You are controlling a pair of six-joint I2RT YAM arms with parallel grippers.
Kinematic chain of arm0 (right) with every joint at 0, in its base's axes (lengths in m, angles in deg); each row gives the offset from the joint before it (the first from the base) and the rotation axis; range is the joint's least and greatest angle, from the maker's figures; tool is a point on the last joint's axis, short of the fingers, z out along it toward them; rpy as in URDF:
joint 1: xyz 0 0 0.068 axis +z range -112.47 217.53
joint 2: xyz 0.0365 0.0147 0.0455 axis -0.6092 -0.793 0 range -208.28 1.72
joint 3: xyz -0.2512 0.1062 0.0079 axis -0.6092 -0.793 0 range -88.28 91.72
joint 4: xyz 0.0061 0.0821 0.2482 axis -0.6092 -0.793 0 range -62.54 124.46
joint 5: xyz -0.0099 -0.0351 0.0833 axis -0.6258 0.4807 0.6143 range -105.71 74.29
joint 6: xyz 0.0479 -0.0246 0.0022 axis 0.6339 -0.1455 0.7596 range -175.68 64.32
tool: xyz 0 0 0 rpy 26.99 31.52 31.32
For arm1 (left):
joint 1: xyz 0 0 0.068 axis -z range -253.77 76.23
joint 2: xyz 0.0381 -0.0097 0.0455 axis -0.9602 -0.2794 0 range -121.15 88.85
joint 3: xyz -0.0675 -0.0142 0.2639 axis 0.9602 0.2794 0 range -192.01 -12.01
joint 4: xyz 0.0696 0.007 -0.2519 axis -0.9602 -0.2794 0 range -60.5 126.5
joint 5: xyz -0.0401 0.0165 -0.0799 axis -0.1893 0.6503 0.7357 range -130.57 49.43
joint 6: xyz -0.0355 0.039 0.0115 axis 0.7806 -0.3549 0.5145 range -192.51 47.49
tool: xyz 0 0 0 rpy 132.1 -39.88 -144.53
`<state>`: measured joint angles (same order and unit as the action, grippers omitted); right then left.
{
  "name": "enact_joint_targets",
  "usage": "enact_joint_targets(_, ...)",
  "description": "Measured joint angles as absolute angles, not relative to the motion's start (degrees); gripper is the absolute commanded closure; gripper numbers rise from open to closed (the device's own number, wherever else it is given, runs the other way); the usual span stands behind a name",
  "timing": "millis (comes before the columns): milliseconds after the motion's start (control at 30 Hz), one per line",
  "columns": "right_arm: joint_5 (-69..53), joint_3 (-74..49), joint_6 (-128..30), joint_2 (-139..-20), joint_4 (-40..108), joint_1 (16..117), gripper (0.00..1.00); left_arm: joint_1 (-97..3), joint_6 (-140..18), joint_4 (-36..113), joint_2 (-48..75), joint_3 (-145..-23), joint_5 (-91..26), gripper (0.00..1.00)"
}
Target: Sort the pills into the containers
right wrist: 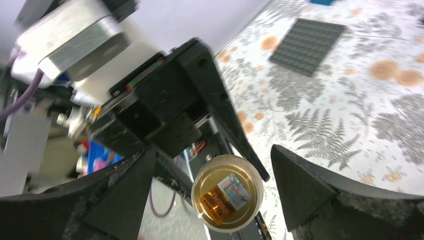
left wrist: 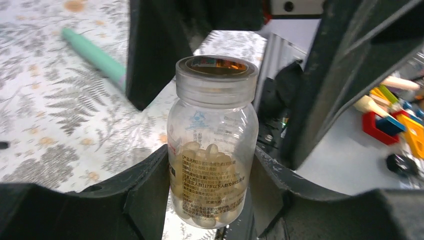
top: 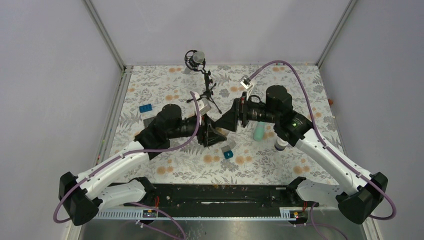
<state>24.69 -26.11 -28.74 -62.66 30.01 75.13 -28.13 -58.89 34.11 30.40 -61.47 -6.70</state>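
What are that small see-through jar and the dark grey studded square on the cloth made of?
The small clear jar looks like glass or clear hard plastic: transparent, glossy, pills visible through it. The dark grey studded square plate looks like matte moulded plastic, with even rows of studs.

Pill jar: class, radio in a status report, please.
Left end effector clamped on jar. Right end effector open around its cap, not touching. Cap on, pills inside.

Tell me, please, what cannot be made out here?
Top view: small clear glass pill jar, hidden between left end effector and right end effector.
Left wrist view: long mint-green cylinder, one end behind black finger.
Top view: teal cube box, contents too small.
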Motion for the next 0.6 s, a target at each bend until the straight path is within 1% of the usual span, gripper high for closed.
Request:
enact_joint_targets(100, 15.9, -26.3, -24.5, -62.9, 29.8, 75.5, 0.19, -28.2, -58.0, 34.4, 29.1, -61.8, -12.1, 1.00)
enact_joint_targets(133, 13.2, -26.7, -22.7, -62.9, 30.4, 75.6, 0.24, -28.2, -57.7, 34.5, 28.7, -61.8, -13.2, 1.00)
enact_joint_targets(233, 6.6, -29.0, -17.1, -62.7, 32.4, 75.9, 0.46, -28.3, -56.4, 34.9, 27.4, -61.8, -16.1, 1.00)
enact_joint_targets(267, 5.9, -29.3, -16.7, -62.7, 32.5, 75.9, 0.48, -28.3, -56.0, 35.0, 27.1, -61.8, -16.8, 1.00)
enact_joint_targets(300, 4.7, -29.8, -15.5, -62.8, 32.7, 76.0, 0.48, -28.3, -55.6, 35.0, 26.9, -61.8, -17.1, 1.00)
enact_joint_targets(433, 2.8, -30.0, -11.8, -63.5, 33.9, 75.9, 0.41, -28.4, -53.9, 35.6, 26.9, -61.8, -18.4, 1.00)
enact_joint_targets(500, 2.8, -30.0, -10.6, -64.0, 34.6, 75.9, 0.40, -28.4, -53.3, 36.1, 26.9, -61.8, -18.7, 1.00)
enact_joint_targets(533, 2.8, -30.0, -10.2, -64.2, 34.9, 76.0, 0.41, -28.4, -53.0, 36.2, 26.9, -61.8, -18.8, 1.00)
enact_joint_targets(567, 2.9, -30.0, -9.9, -64.2, 35.1, 76.0, 0.46, -28.4, -52.7, 36.3, 26.9, -61.8, -18.9, 1.00)
enact_joint_targets(600, 2.9, -30.0, -9.8, -64.2, 35.2, 76.0, 0.61, -28.4, -52.5, 36.3, 26.9, -61.8, -18.9, 1.00)
